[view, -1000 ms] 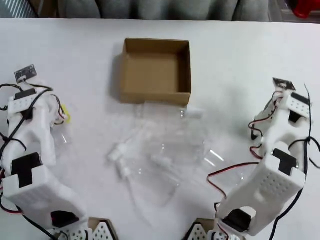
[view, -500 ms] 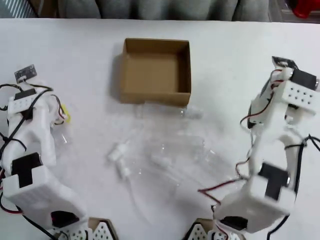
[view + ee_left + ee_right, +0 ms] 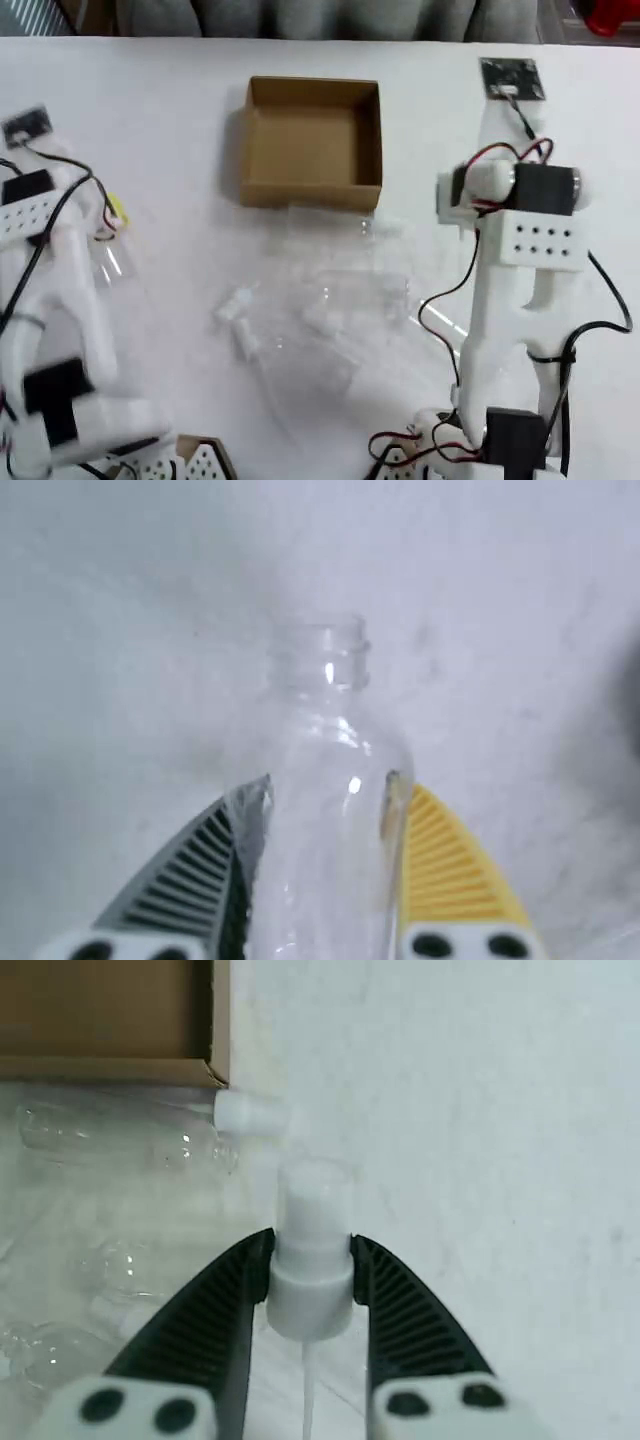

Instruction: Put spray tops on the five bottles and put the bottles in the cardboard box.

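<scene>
My left gripper [image 3: 328, 785] is shut on a clear bottle [image 3: 320, 680] whose threaded neck is bare. At the table's left in the high view, that bottle [image 3: 108, 258] shows faintly beside the left arm. The right gripper [image 3: 312, 1245] is shut on a white spray top [image 3: 314, 1200], held upright over the table near the cardboard box's [image 3: 100, 1068] corner. The open cardboard box [image 3: 310, 190] sits at the back centre. A loose pile of clear bottles [image 3: 345, 300] lies in front of it. Two white spray tops [image 3: 238, 305] lie at the pile's left edge.
Another clear bottle [image 3: 130, 1140] with a white top [image 3: 250, 1115] at its end lies beside the box corner. The right arm [image 3: 525, 230] stretches high over the table's right side. Bare white table surrounds the pile on both sides.
The right arm has risen from its folded pose and stretched out toward the back of the table. The left arm has also lifted and shifted slightly left.
</scene>
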